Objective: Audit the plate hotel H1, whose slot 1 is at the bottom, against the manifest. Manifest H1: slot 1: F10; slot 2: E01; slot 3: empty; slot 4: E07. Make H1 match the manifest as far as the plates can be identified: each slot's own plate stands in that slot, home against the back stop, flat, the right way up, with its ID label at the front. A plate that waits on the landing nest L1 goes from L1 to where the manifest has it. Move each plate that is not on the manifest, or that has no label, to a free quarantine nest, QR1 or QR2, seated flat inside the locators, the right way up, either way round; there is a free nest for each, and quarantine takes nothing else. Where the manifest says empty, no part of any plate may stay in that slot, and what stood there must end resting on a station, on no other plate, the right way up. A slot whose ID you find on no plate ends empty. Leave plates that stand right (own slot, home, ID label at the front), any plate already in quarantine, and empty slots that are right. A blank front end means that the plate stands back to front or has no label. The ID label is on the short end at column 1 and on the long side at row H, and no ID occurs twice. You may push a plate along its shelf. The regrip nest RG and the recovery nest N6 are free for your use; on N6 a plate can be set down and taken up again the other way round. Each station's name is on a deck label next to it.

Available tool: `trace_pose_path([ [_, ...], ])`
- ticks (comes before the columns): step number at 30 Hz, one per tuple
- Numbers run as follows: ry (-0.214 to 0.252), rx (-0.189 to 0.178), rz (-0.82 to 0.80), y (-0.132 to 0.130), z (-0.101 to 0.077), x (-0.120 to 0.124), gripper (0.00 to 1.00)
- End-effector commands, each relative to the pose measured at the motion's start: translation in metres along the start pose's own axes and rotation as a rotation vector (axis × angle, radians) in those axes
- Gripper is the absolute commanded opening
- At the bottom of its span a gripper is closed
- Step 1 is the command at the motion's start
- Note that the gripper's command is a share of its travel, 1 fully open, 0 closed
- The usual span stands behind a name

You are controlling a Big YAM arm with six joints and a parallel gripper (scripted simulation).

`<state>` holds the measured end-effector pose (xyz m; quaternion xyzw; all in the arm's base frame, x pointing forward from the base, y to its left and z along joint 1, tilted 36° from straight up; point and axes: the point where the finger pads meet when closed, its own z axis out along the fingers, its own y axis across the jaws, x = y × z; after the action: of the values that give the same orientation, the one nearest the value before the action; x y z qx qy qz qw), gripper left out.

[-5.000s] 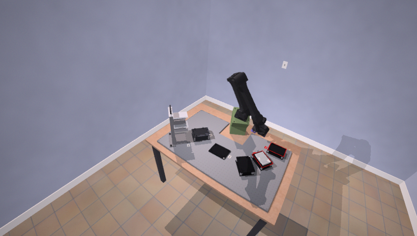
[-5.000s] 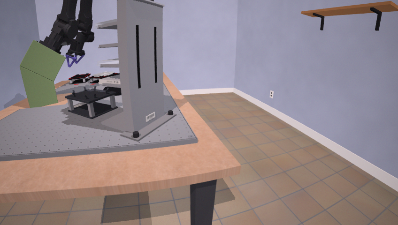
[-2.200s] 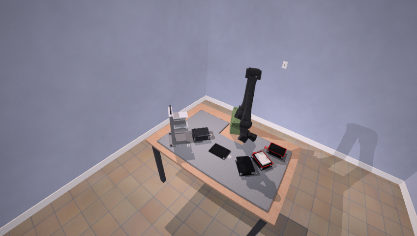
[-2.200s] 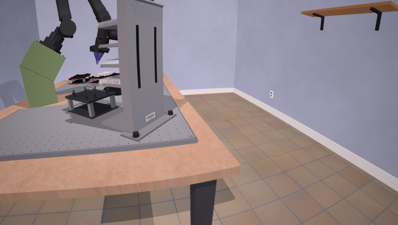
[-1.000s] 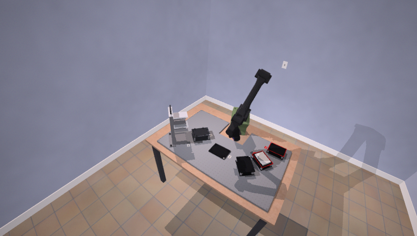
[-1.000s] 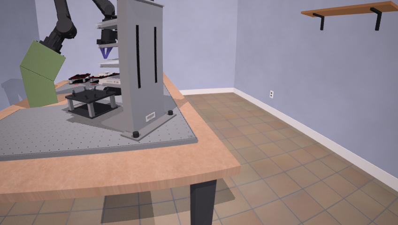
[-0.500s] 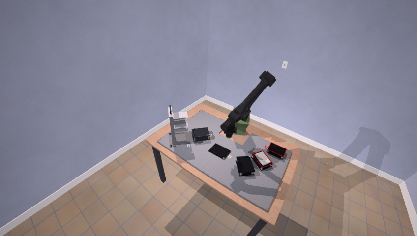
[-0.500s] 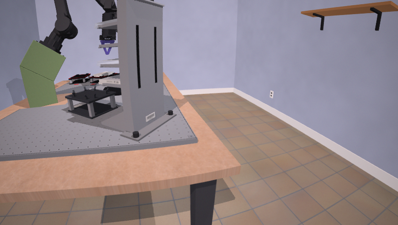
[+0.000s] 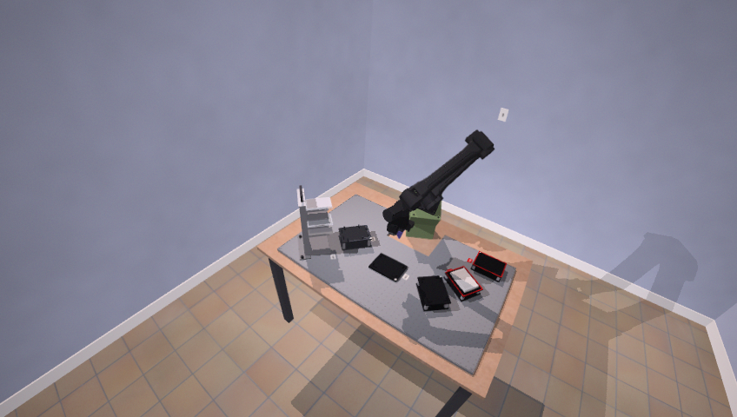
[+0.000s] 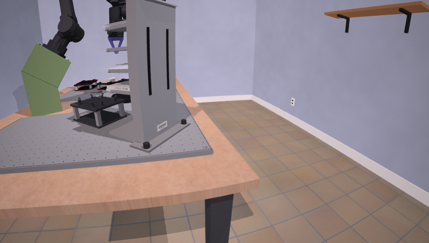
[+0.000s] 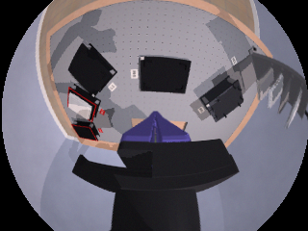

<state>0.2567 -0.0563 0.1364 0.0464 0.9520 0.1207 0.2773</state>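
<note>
The plate hotel H1 (image 9: 306, 227) (image 10: 150, 69) (image 11: 281, 89) stands at the table's left end. A white plate (image 9: 322, 202) (image 10: 115, 24) lies on its top shelf. Another white plate (image 10: 119, 87) sits in the bottom slot, with a label on its long side. A further pale plate edge (image 10: 117, 69) shows on a middle shelf. One red-rimmed quarantine nest holds a white plate (image 9: 463, 281) (image 11: 81, 103). The other red-rimmed nest (image 9: 488, 264) (image 11: 84, 129) is bare. My gripper (image 9: 399, 233) (image 10: 116, 45) (image 11: 155, 115) is shut and empty. It hangs above the deck in front of the hotel, near the arm's green base.
A raised black nest (image 9: 354, 236) (image 10: 97, 105) (image 11: 222, 98) stands beside the hotel. A flat black nest (image 9: 388, 266) (image 11: 164, 74) lies mid-deck, another black nest (image 9: 433, 292) (image 11: 91, 67) next to the quarantine nests. The green arm base (image 9: 423, 219) (image 10: 42, 81) is at the back.
</note>
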Motion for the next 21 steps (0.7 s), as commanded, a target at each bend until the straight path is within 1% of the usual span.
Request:
trace_pose_path([
  [1,-0.071,0.032,0.061,-0.008,-0.027,-0.027,0.00],
  [3,-0.071,0.032,0.061,-0.008,-0.027,-0.027,0.00],
  [11,-0.073,0.038,0.049,-0.010,-0.049,-0.026,0.00],
  [13,-0.072,0.039,0.049,-0.010,-0.050,-0.026,0.00],
  [14,-0.052,0.030,0.061,-0.016,-0.045,-0.024,0.00],
  [18,-0.069,0.040,0.049,-0.033,-0.045,-0.030,0.00],
  [20,-0.069,0.040,0.049,-0.033,-0.045,-0.030,0.00],
  [21,-0.057,0.035,0.056,-0.035,-0.045,-0.027,0.00],
])
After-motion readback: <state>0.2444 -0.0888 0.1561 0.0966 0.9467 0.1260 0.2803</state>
